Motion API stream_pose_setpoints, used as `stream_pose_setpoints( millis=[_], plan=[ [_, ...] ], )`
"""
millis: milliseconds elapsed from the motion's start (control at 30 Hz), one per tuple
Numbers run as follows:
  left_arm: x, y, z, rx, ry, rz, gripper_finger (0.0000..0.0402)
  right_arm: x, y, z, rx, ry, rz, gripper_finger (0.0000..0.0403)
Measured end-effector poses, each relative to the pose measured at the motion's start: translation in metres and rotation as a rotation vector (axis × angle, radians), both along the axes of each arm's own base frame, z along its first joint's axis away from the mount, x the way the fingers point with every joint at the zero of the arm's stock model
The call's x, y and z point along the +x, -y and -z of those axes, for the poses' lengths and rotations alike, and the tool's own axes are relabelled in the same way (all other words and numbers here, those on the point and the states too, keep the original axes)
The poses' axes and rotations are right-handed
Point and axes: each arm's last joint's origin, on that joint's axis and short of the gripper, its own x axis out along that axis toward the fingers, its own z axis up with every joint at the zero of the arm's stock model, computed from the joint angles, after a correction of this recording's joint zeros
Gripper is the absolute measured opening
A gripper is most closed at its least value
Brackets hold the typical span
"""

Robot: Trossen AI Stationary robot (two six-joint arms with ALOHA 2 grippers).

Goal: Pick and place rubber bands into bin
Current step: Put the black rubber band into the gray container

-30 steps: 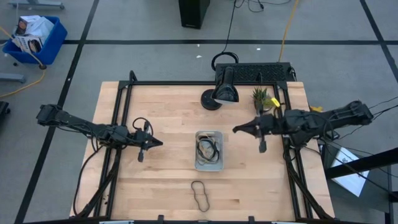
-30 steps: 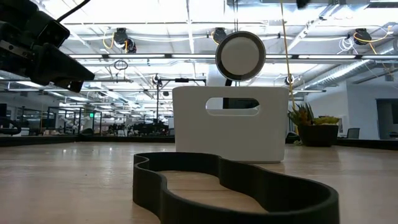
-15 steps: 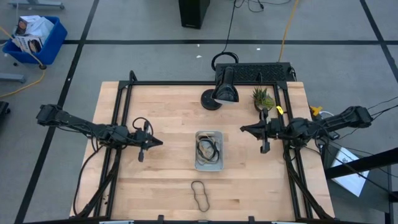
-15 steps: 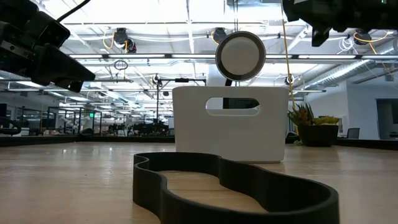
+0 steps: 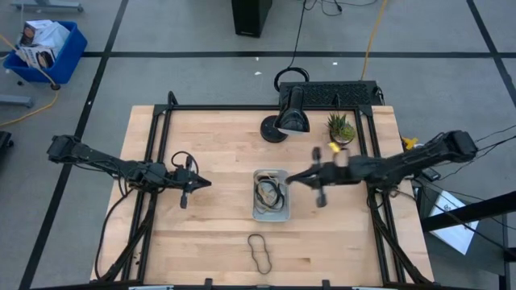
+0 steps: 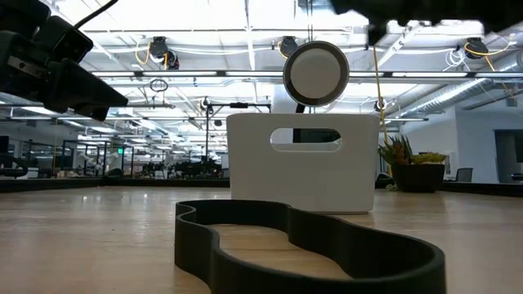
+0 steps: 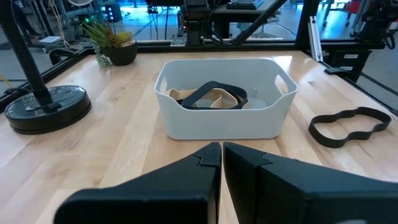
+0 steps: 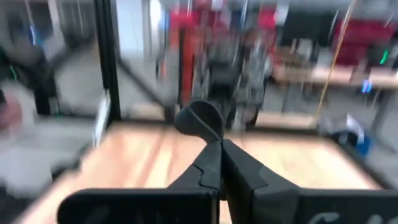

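Right tool [image 5: 295,176] moved over bin [image 5: 271,194], wooden table [image 5: 218,145]

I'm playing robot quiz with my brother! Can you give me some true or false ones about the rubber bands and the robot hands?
1. One dark rubber band lies on the table outside the bin. True.
2. The bin is empty. False: rubber bands lie inside it.
3. The right gripper holds a dark rubber band near the bin. True: the wrist view shows a loop pinched between its shut fingers.
4. The left gripper is wide open. False: its fingers are shut.
5. The potted plant stands inside the bin. False: it stands near the table's far edge.
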Motion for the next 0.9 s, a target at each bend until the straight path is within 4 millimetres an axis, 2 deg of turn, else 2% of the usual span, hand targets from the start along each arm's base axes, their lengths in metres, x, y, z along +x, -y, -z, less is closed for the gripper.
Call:
stream_pose_setpoints(
  millis=[200, 300, 433, 600, 800, 900],
  plan=[
    [0.0, 0.0, 0.0, 0.006, 0.0, 0.001, 0.0026, 0.068, -0.003, -0.008, -0.094, -0.417, 0.032, 0.0],
    [0.0, 0.0, 0.0, 0.004, 0.0, 0.001, 0.0026, 0.099, -0.003, -0.003, -0.128, -0.547, 0.027, 0.0],
    [0.0, 0.0, 0.0, -0.007, -0.001, -0.002, 0.0026, 0.128, -0.005, 0.009, -0.149, -0.728, -0.02, 0.0],
    [0.0, 0.0, 0.0, -0.008, -0.001, -0.002, 0.0026, 0.148, -0.005, 0.035, -0.2, -0.968, -0.049, 0.0],
    [0.0, 0.0, 0.0, -0.009, -0.001, -0.002, 0.0026, 0.151, -0.003, 0.06, -0.196, -1.143, -0.039, 0.0],
    [0.0, 0.0, 0.0, -0.009, -0.001, -0.002, 0.0026, 0.151, -0.004, 0.064, -0.197, -1.171, -0.04, 0.0006]
  ],
)
